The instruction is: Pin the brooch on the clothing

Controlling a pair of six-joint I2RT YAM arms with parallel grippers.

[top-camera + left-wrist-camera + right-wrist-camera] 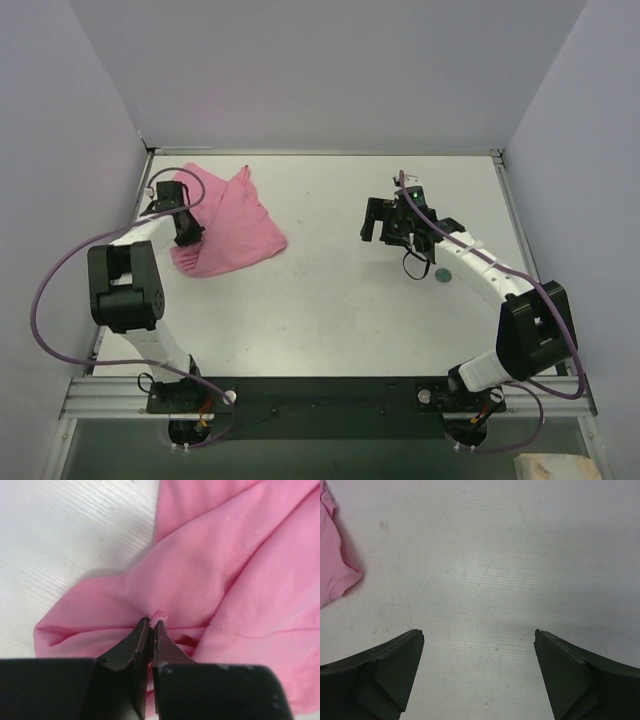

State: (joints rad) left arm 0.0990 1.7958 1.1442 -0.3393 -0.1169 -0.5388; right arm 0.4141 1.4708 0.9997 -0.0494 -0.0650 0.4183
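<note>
Nearest the arm bases, right side: brooch (443,272), flat on the table (330,320), just beside the right forearm, not yet picked up and well apart from the garment. Beyond it: right end effector (479,632), jaws spread wide, holding nothing, apparently idle until the fabric is ready. Far left: clothing (235,225), a crumpled pink heap. Left end effector (151,625) pinched shut on a small fold, presumably to lift or spread it.
</note>
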